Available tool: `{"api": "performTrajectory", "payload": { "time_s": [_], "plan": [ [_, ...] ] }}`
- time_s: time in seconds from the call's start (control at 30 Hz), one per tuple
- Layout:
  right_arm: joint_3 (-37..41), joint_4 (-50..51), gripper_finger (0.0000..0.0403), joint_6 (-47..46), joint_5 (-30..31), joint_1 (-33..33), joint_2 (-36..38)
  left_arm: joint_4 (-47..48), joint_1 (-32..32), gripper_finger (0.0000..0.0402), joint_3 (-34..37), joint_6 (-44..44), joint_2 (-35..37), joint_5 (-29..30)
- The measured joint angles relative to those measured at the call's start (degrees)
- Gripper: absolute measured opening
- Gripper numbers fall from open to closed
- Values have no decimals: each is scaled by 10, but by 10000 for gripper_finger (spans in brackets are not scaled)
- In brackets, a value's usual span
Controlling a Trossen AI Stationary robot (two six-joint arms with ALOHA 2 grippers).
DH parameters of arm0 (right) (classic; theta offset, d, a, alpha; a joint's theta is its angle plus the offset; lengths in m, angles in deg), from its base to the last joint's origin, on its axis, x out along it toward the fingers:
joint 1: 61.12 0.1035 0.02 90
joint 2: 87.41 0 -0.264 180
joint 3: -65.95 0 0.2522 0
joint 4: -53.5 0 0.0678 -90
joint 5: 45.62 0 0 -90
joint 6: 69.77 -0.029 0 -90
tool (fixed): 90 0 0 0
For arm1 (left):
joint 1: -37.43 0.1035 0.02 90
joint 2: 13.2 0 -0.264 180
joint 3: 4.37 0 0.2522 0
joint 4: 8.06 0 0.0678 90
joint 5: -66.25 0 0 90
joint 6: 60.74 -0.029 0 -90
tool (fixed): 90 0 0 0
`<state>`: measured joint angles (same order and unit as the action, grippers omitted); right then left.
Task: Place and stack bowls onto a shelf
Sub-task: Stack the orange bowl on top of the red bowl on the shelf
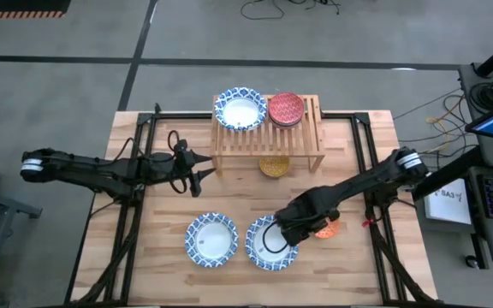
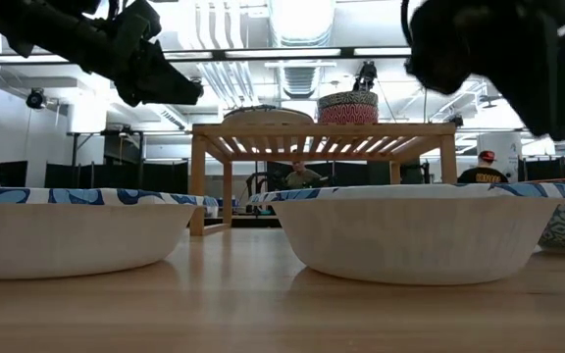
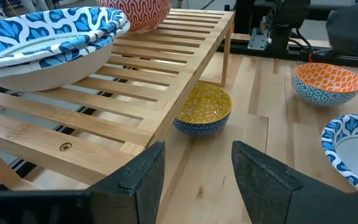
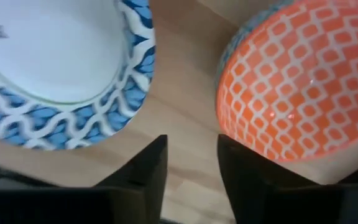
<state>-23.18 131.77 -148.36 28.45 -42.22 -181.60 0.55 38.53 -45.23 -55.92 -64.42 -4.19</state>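
1. Bowls nearest the front: two blue-and-white bowls [image 1: 211, 239] lay on the table [image 1: 144, 274], well before the shelf [image 1: 266, 137].
2. Right gripper [image 1: 291, 229] hovered between one of them and the orange bowl [image 4: 297, 87], jaws spread, empty.
3. Left gripper [image 1: 202, 169] hung beside the shelf, jaws spread.
4. Yellow bowl [image 3: 202, 109] sat under the shelf; a patterned bowl [image 1: 240, 109] and a red bowl [image 1: 286, 109] sat on top.

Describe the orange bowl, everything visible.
The orange bowl is small and round, with an orange inside covered in a white lattice pattern and a blue-and-white patterned outside. It looks glazed ceramic. It sits upright on the plank tabletop, right of a wide blue-and-white bowl and apart from it. The right gripper hangs just above the gap between them, fingers open, holding nothing.
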Motion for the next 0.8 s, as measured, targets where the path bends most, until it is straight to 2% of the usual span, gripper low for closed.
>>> {"api": "performTrajectory", "payload": {
  "time_s": [0.17,0.4,0.6,0.8],
  "plan": [
    [0,2,164,18,11,0,-38,0,0,168,0,0,-1,0],
    [0,17,164,45,22,0,-72,0,0,168,0,0,-1,0],
    [0,25,140,66,59,0,-87,0,0,168,0,0,-1,0],
    [0,26,78,73,80,0,-90,0,0,168,0,1,-1,0]
  ]
}}
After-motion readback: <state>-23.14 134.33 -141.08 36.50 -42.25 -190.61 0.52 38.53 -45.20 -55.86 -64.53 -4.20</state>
